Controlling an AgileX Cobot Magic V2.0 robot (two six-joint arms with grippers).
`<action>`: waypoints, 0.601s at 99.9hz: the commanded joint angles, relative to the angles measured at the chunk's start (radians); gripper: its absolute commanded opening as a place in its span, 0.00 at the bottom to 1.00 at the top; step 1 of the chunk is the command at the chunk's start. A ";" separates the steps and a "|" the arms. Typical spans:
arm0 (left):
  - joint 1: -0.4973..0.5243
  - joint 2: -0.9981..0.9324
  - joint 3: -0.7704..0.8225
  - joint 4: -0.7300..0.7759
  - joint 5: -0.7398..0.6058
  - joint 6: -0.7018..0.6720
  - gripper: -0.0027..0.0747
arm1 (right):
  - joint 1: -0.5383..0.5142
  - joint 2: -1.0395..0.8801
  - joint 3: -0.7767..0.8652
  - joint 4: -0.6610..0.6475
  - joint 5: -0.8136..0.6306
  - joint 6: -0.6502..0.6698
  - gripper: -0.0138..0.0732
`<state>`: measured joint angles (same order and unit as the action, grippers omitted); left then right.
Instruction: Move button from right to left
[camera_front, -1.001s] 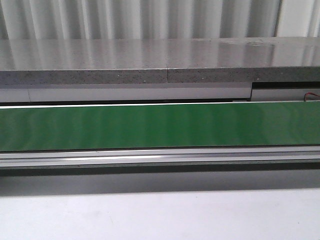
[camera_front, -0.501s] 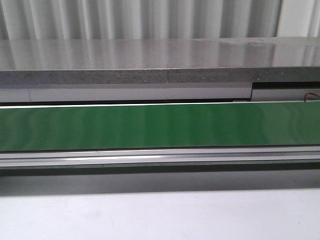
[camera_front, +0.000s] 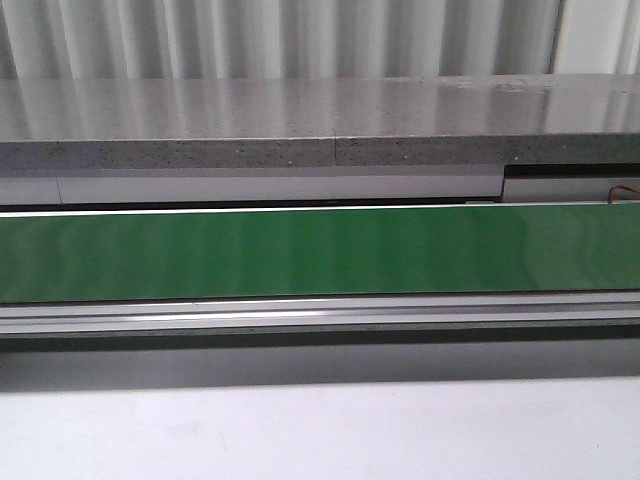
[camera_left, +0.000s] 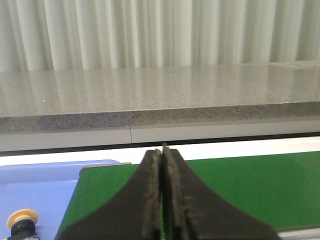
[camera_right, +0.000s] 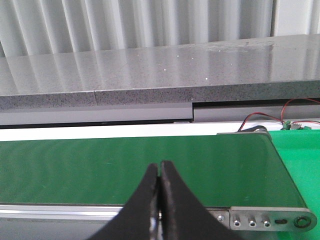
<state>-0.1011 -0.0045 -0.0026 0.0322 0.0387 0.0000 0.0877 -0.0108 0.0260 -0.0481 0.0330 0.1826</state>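
Observation:
The button (camera_left: 22, 219) shows only in the left wrist view: a yellow-orange round head over a black collar, resting on a blue surface (camera_left: 35, 190) beside the end of the green conveyor belt (camera_left: 250, 185). My left gripper (camera_left: 161, 150) is shut with nothing between its fingers, hanging over that belt end, apart from the button. My right gripper (camera_right: 160, 165) is also shut and empty, above the belt (camera_right: 100, 170) near its other end. Neither gripper appears in the front view, where the belt (camera_front: 320, 252) carries nothing.
A grey speckled stone ledge (camera_front: 300, 140) runs behind the belt, with a corrugated white wall behind it. An aluminium rail (camera_front: 320, 312) borders the belt's near side. Red wires (camera_right: 265, 119) and a green surface (camera_right: 305, 160) lie past the belt's right end.

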 joint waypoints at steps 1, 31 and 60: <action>-0.010 -0.035 0.025 0.001 -0.085 -0.009 0.01 | 0.003 -0.015 -0.015 -0.011 -0.090 0.000 0.08; -0.010 -0.035 0.025 0.001 -0.085 -0.009 0.01 | -0.035 -0.015 -0.015 -0.011 -0.089 0.000 0.08; -0.010 -0.035 0.025 0.001 -0.085 -0.009 0.01 | -0.035 -0.015 -0.015 -0.011 -0.089 0.000 0.08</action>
<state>-0.1011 -0.0045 -0.0026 0.0322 0.0387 0.0000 0.0576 -0.0108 0.0260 -0.0497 0.0314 0.1847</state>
